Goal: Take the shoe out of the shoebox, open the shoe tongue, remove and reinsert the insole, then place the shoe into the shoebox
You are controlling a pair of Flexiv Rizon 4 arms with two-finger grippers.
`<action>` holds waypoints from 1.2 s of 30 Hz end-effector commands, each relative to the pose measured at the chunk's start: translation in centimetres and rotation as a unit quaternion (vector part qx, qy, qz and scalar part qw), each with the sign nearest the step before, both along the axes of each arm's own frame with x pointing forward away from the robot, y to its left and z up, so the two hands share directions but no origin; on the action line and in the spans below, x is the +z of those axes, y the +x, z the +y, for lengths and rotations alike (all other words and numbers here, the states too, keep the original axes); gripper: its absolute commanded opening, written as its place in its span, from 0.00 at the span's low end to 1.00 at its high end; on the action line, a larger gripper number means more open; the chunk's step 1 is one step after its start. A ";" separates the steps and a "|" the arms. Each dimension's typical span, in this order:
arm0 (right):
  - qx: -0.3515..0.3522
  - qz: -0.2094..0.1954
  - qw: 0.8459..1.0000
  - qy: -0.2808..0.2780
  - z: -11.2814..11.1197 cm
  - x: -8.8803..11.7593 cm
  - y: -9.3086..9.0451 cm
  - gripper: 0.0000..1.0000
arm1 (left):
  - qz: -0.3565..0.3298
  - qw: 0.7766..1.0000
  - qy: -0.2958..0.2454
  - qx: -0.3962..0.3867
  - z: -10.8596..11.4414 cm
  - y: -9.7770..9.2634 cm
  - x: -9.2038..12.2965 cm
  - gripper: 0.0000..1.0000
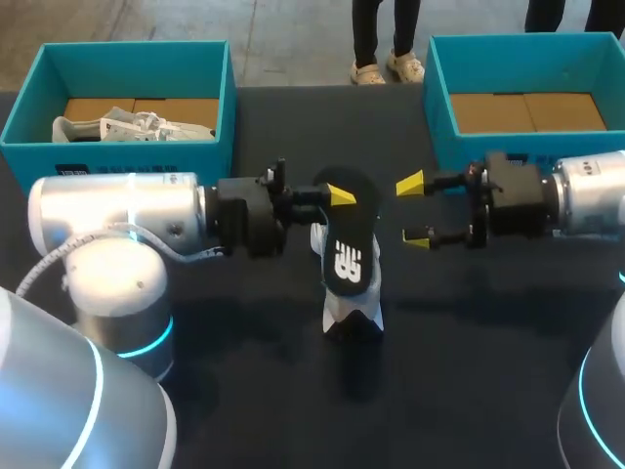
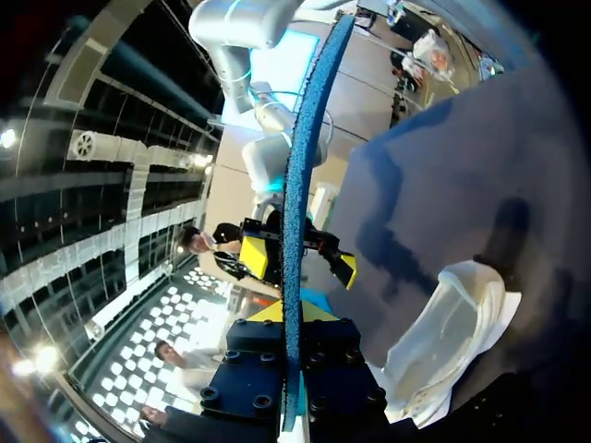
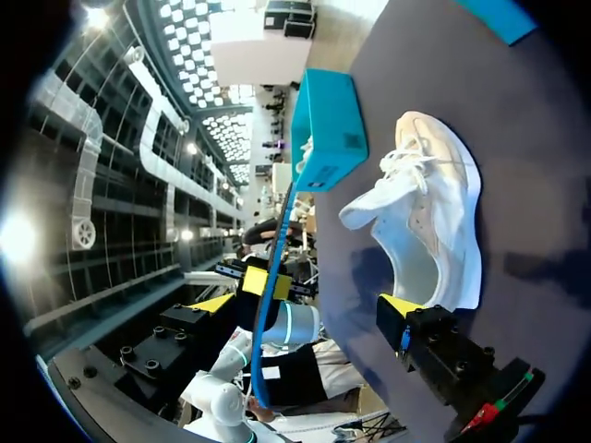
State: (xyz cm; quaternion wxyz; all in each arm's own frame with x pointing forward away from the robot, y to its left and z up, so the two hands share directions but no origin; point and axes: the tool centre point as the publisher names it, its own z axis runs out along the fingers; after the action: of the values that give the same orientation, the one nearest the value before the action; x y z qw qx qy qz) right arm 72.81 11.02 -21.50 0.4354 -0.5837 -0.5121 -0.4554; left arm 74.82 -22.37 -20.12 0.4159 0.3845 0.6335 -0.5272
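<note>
Head view gave you one dark table (image 1: pixel 264 410), the biggest item, with everything else on or over it. You had two arms. The left arm (image 1: pixel 117 210) came in from the left and the right arm (image 1: pixel 591 195) from the right, their wrists facing each other across the middle.

You had two teal shoeboxes at the far edge, well apart. The left shoebox (image 1: pixel 127 156) was far left. The right shoebox (image 1: pixel 441 98) was far right and showed its brown cardboard floor.

You had two white shoes. The boxed shoe (image 1: pixel 132 125) lay inside the left shoebox. The loose shoe (image 1: pixel 335 309) (image 3: pixel 434 221) (image 2: pixel 452 332) lay on the table between the arms, laces visible in the right wrist view.

You had one insole (image 1: pixel 347 244) (image 2: pixel 300 185) (image 3: pixel 272 295), dark with a white logo, blue along its edge. The left gripper (image 1: pixel 337 200) (image 2: pixel 291 318) was clamped on it, one finger on each face, and it showed edge-on in the left wrist view. It was over the loose shoe and covered most of it in the head view. You could not tell whether they touched.

The right gripper (image 1: pixel 414 212) (image 3: pixel 307 305) had its fingers spread wide, just beside the insole and apart from it.
</note>
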 end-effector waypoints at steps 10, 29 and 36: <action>-0.014 -0.020 0.998 -0.055 -2.0 0.4 -3.1 1.00 | 0.153 0.986 -0.010 -0.067 1.9 -2.8 1.6 0.00; 0.023 -0.061 0.994 -0.084 -2.5 -1.4 -4.5 1.00 | 0.251 0.965 -0.043 -0.064 2.9 -5.7 0.8 0.00; 0.023 -0.061 0.994 -0.084 -2.5 -1.4 -4.5 1.00 | 0.251 0.965 -0.043 -0.064 2.9 -5.7 0.8 0.00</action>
State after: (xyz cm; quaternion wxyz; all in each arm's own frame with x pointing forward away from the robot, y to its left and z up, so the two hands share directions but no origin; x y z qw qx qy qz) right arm 68.46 8.47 -23.01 0.3643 -0.5761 -0.5875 -0.4362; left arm 69.37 -19.52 -19.33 0.2232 0.2622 0.6678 -0.6599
